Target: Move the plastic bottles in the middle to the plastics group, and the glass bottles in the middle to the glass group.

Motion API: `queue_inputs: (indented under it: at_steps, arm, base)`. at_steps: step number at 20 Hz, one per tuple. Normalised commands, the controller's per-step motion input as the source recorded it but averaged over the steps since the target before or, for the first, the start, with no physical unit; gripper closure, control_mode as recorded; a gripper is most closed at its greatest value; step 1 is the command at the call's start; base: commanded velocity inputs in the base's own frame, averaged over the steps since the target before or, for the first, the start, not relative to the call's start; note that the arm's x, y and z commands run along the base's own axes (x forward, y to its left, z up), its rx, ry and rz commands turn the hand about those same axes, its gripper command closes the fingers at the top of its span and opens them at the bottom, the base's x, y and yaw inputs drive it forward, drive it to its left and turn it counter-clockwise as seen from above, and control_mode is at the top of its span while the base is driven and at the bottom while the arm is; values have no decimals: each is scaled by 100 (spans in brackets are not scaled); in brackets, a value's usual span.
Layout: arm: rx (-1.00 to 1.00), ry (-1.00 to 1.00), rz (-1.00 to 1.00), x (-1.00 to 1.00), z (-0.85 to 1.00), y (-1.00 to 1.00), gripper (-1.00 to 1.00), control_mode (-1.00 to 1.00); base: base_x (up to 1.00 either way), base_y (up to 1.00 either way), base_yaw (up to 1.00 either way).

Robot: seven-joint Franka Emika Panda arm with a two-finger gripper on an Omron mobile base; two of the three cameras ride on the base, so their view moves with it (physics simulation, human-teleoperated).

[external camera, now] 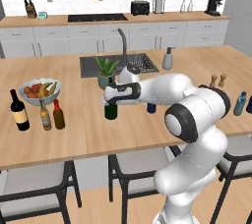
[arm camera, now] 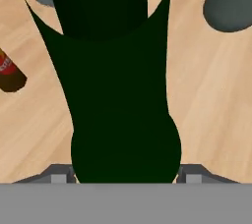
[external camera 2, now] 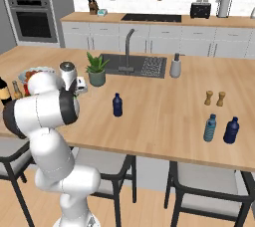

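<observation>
My gripper (external camera: 111, 98) is shut on the tall dark green bottle (external camera: 111, 111), which stands upright near the middle of the island counter. In the hand view the green bottle (arm camera: 123, 120) sits between both fingertips (arm camera: 58, 177). The brown bottle with a red cap (external camera: 58, 115) stands at the left beside the slim amber bottle (external camera: 45, 116) and the black wine bottle (external camera: 19, 111). The small deep-blue bottle (external camera 2: 117, 105) stands alone mid-counter, right of my arm. At the far right are the light-blue bottle (external camera 2: 210, 128) and a darker blue bottle (external camera 2: 231, 130).
A fruit bowl (external camera: 39, 90) sits behind the glass bottles. A potted plant (external camera: 106, 72) stands just behind the green bottle, with the sink (external camera: 93, 66) and faucet beyond. Two wooden shakers (external camera 2: 214, 98) stand at the right. Stools line the near edge.
</observation>
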Motion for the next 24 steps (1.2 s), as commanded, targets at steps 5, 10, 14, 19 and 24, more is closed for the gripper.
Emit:
queue_inputs:
  at_steps: [5,10,14,19,24]
  arm:
    - [0,0,43,30,-9,74,100,-100]
    - [0,-1,30,1,-18,80,100,-100]
    - [0,0,12,23,-8,69,100,-100]
    - [-1,0,0,33,-9,38,100,-100]
    - [0,0,0,11,0,41,100,-100]
  base:
    - [0,0,0]
    - [0,0,0]
    - [0,0,0]
    - [0,0,0]
    - [0,0,0]
